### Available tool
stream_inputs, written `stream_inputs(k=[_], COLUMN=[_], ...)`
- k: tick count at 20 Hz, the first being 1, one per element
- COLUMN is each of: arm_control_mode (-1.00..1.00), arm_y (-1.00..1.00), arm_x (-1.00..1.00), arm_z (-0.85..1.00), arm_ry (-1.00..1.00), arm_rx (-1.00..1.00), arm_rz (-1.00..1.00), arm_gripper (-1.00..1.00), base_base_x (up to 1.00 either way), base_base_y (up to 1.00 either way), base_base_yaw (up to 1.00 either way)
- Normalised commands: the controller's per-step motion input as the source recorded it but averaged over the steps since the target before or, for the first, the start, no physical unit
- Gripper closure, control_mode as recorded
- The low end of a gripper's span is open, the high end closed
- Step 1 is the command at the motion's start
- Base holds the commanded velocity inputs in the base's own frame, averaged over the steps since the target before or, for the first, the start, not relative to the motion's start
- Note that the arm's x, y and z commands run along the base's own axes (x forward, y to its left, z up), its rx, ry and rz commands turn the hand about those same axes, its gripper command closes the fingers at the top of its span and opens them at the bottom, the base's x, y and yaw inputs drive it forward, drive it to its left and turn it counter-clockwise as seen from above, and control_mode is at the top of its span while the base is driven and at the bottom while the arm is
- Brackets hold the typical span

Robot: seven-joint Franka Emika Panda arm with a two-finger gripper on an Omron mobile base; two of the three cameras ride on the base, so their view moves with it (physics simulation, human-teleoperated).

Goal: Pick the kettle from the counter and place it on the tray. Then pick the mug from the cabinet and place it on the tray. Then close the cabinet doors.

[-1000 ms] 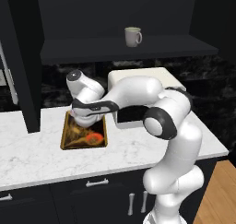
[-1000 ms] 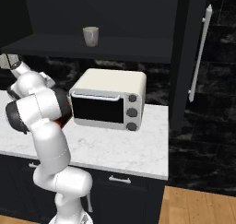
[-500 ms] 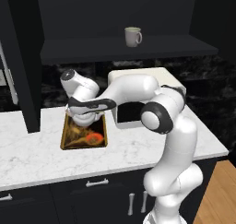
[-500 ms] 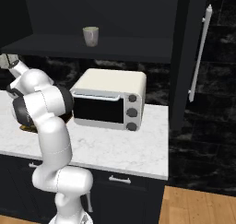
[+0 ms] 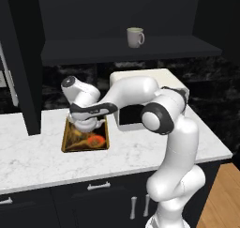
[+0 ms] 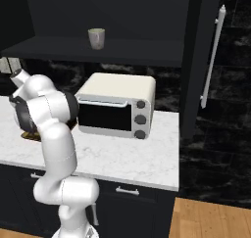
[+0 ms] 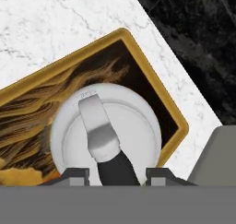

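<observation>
The white-grey kettle [image 7: 133, 126] sits on the dark brown tray [image 7: 69, 89] with the golden rim, near its far end. My gripper [image 7: 116, 174] hangs straight above it, open, one fingertip on each side of the arched handle [image 7: 94, 117] with a gap to each. In the left base view the gripper [image 5: 88, 118] is low over the kettle [image 5: 87, 126] on the tray [image 5: 84, 143], which lies on the white marble counter [image 5: 28, 152]. The off-white mug [image 5: 135, 37] stands on the shelf of the open black cabinet [image 5: 117, 49]; the right base view shows the mug [image 6: 96, 38] too.
A white toaster oven [image 6: 117, 105] stands on the counter [image 6: 122, 154] right of the tray. One cabinet door [image 6: 196, 60] with a silver bar handle stands open on the right, another door [image 5: 23, 58] on the left. Black stone backsplash runs behind.
The hand has shifted slightly left over the tray. The fingers have drawn apart from the kettle's handle.
</observation>
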Motion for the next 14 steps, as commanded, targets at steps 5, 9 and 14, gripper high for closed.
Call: stream_inputs(k=[5, 9, 14], arm_control_mode=[-1.00, -1.00, -1.00], arm_y=[-0.03, -0.04, -0.32], arm_x=[0.00, -0.08, -0.19], arm_z=[-0.27, 0.00, 0.27], arm_ry=[-0.01, -0.20, -0.30], arm_rx=[0.00, 0.00, 0.02], arm_rz=[0.00, 0.00, -0.05], arm_gripper=[-1.00, -1.00, -1.00], base_base_x=[0.00, 0.00, 0.00], base_base_y=[0.00, 0.00, 0.00], base_base_yaw=[0.00, 0.00, 0.00])
